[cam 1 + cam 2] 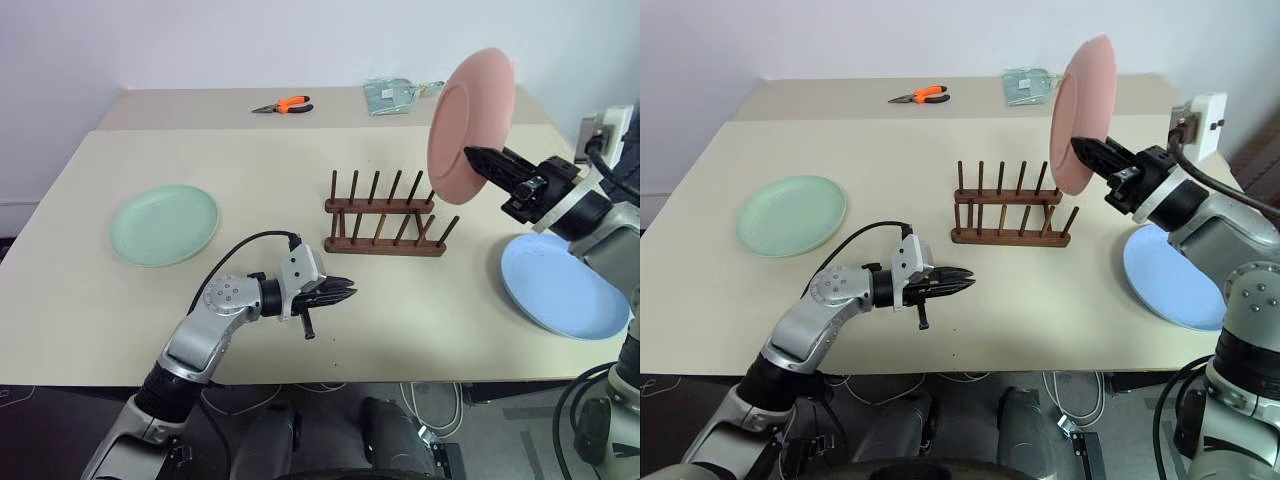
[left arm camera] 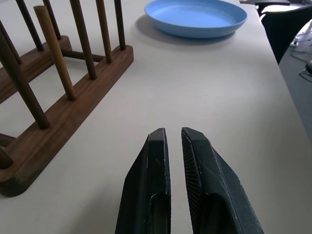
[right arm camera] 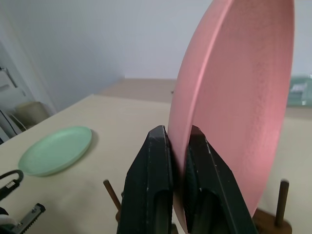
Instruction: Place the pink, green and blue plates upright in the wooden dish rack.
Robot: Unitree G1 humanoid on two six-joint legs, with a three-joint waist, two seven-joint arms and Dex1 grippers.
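**Pink plate up over the rack**

Head view: right fingers (image 1: 478,158) pinch the pink plate (image 1: 468,120) upright above the rack (image 1: 385,215); left fingers (image 1: 343,291), pressed together, hover level over the bench (image 1: 90,300). Green plate (image 1: 164,224) lies left, blue plate (image 1: 560,286) right.

Right wrist view: fingers clamp the plate's rim.

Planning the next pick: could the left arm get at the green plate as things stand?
Probably yes. The green plate lies flat on the left side of the table with bare table around it, and the left gripper, shut and holding nothing, hangs nearby.
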